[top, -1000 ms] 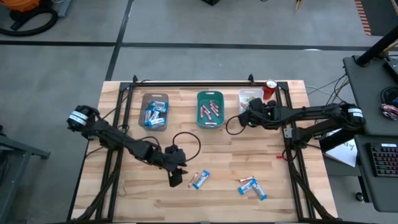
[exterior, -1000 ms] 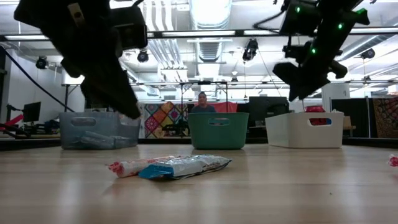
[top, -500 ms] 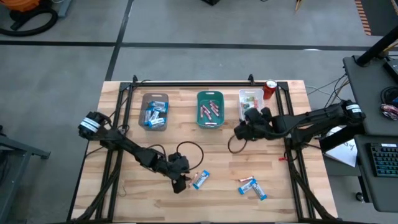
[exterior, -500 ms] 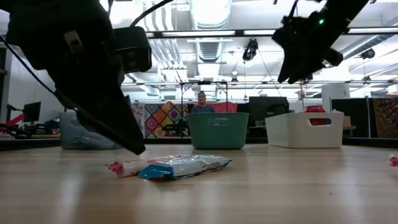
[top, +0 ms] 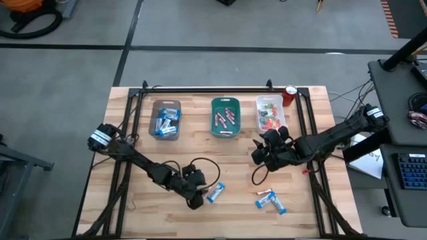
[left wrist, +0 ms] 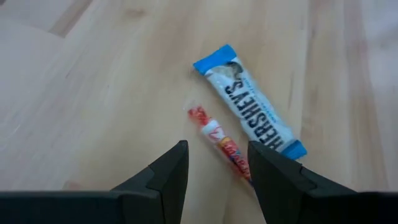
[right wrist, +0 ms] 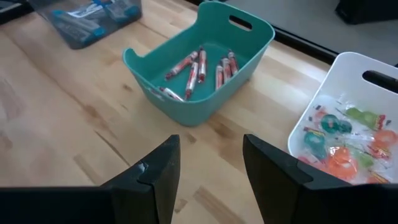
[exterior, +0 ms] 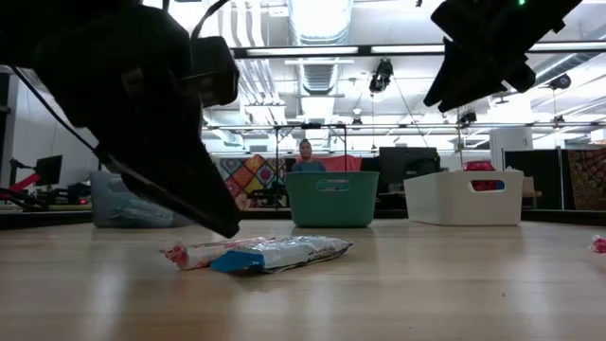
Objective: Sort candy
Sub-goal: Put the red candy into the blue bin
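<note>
- The left claw (left wrist: 214,163) is spread open low over the tabletop (top: 133,187), its fingers (left wrist: 168,171) either side of a slim red candy stick (left wrist: 221,146).
- A blue-and-white Hershey's bar (left wrist: 249,112) lies just beside that stick, nearly touching it.
- The right claw (right wrist: 205,171) is open and empty, raised near the teal tray (right wrist: 152,71), which holds red sticks (right wrist: 199,65).
- Beside the teal tray, the white tray (right wrist: 311,127) holds orange and green pieces (right wrist: 339,152).
- Two more bars (top: 270,200) lie well apart from the teal tray, toward the tabletop's front.

Left claw (top: 197,197) beside blue-and-white bar (top: 214,193), right claw (top: 261,155) below white tray (top: 259,119)
</note>
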Controlling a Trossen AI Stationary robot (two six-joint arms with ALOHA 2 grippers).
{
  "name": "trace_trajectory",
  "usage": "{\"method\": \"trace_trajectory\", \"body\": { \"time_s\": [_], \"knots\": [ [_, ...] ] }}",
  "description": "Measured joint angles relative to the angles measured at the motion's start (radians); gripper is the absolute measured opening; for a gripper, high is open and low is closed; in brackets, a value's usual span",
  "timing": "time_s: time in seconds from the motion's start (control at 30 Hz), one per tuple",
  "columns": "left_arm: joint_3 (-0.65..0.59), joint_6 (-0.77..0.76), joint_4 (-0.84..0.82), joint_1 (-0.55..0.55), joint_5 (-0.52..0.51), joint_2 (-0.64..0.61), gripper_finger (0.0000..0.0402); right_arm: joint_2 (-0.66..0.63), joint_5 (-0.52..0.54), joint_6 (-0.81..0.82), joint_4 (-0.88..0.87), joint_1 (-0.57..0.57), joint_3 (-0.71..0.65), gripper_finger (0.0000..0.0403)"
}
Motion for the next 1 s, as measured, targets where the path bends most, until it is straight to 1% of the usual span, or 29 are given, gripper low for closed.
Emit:
{"method": "trace_trajectory", "body": {
  "time_s": [0.3,0.5,0.57,0.7,0.77,0.87,1.0],
  "knots": [
    [0.0,-0.018,0.041,-0.005,-0.001,0.005,0.0149,0.054,0.001,0.011,0.021,0.004,0.0,0.0164],
    [0.0,-0.04,0.096,-0.017,-0.011,0.063,0.0149,0.093,0.0,0.011,0.032,0.004,0.0,0.0164],
    [0.0,-0.05,0.128,-0.021,-0.023,0.086,0.0149,0.102,0.0,0.011,0.036,0.004,0.0,0.0163],
    [0.003,-0.078,0.138,-0.033,-0.077,0.112,0.0145,0.105,0.0,0.008,0.037,0.004,0.0,0.0158],
    [0.003,-0.088,0.136,-0.037,-0.103,0.116,0.0136,0.105,-0.003,0.007,0.037,0.004,0.0,0.0156],
    [0.003,-0.092,0.121,-0.044,-0.134,0.116,0.011,0.105,-0.005,0.008,0.039,0.004,0.0,0.0152],
    [0.003,-0.086,0.106,-0.044,-0.148,0.116,0.0056,0.105,-0.007,0.008,0.043,0.004,0.0,0.0148]
  ]
}}
